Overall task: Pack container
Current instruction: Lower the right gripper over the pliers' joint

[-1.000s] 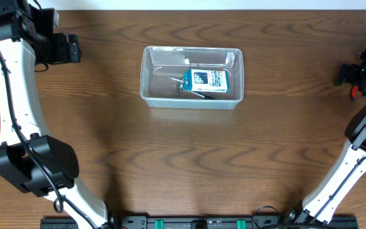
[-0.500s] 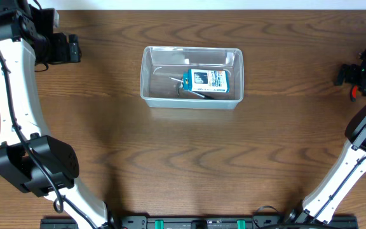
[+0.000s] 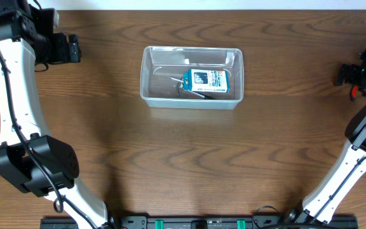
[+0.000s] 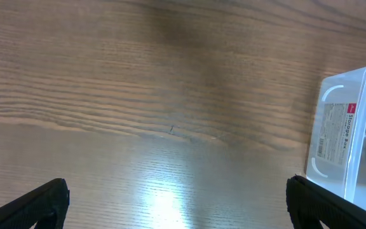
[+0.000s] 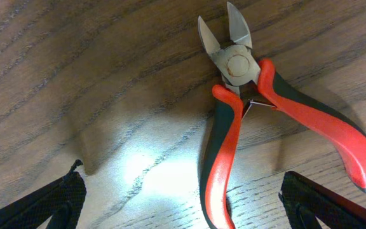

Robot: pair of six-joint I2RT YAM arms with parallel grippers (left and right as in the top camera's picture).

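Observation:
The container [image 3: 193, 49], a clear plastic tub, stands at the table's middle back. Inside it lies a small blue-and-white box [image 3: 207, 80]. My left gripper [image 3: 75, 48] hovers open at the far left, well away from the tub. In the left wrist view its fingers [image 4: 35, 205] frame bare wood, and the container [image 4: 351, 130] shows at the right edge. My right gripper [image 3: 340, 74] is open at the far right edge. In the right wrist view, side cutters [image 5: 236, 69] with red-and-black handles lie on the table under the right gripper [image 5: 183, 205], one handle running between the spread fingertips [image 5: 51, 203].
Dark wood table [image 3: 189, 159] all round the tub. Both white arms rise from bases at the front edge, the left one [image 3: 14, 108] along the left side, the right one [image 3: 361, 146] along the right side.

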